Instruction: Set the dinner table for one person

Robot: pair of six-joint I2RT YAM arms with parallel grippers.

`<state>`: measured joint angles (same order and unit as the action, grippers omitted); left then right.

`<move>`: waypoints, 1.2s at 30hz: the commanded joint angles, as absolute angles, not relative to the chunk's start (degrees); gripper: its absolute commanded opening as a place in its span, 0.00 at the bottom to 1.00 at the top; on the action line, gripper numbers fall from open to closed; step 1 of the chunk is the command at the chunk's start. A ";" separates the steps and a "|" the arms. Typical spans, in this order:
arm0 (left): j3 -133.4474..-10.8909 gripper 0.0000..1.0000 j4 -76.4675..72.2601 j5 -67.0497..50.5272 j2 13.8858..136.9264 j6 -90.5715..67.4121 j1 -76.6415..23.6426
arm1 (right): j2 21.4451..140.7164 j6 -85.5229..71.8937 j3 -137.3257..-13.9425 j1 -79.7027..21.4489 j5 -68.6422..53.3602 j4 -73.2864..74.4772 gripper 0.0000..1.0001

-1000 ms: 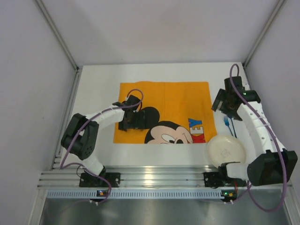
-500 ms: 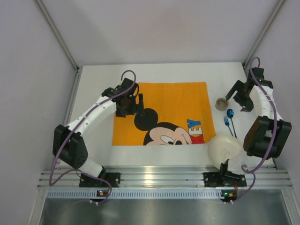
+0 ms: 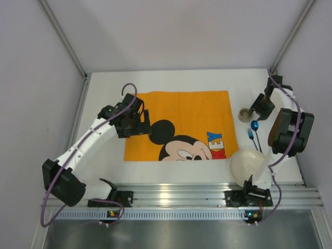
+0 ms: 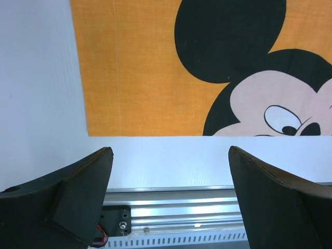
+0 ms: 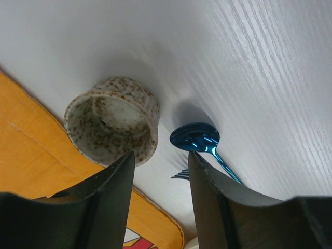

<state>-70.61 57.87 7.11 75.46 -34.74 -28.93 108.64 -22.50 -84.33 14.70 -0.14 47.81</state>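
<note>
The left tool (image 3: pixel 136 120) hung over the left part of the orange rectangular Mickey Mouse cloth (image 3: pixel 192 111), its 2 fingers spread wide and pinching nothing. The right tool (image 3: pixel 262 106) hovered past the cloth's right edge. Its 2 fingers stood partly apart with an empty gap between them, gripping nothing.

The white rectangular worktop (image 3: pixel 109 93) lay flat under the cloth and showed bare on all 4 sides of it. The cloth lay flat, with the printed face at its near side.

A small round speckled ceramic cup (image 5: pixel 111 127) stood upright, mouth up, just off the cloth's right edge. A shiny blue metal spoon (image 5: pixel 196 139) lay just beside the cup on the side away from the cloth, its bowl close to the cup wall. A blue fork (image 3: pixel 250 134) lay next to the spoon, between it and the cloth. A cream round plate (image 3: pixel 249 165) sat at the cloth's near right corner. Whether it touched the cloth could not be told.
</note>
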 commanded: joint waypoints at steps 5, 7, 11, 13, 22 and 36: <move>-69.70 0.98 59.85 10.63 72.42 -36.39 -28.65 | 112.06 -22.59 -89.47 14.59 -0.26 45.09 0.42; -69.70 0.98 59.85 11.07 72.51 -36.39 -28.65 | 113.37 -22.59 -90.17 14.41 -0.26 44.91 0.41; -69.70 0.99 59.85 11.34 72.69 -36.30 -28.65 | 114.96 -23.20 -90.53 13.98 1.32 44.56 0.38; -69.79 0.99 59.85 11.25 73.04 -36.47 -28.65 | 115.49 -23.81 -90.53 13.89 1.23 44.21 0.31; -68.47 0.98 59.15 10.20 73.39 -37.44 -28.74 | 116.02 -22.77 -92.46 12.04 1.49 44.21 0.00; -69.08 0.99 58.54 10.19 73.48 -37.62 -28.83 | 108.81 -24.43 -101.33 3.17 1.58 49.92 0.00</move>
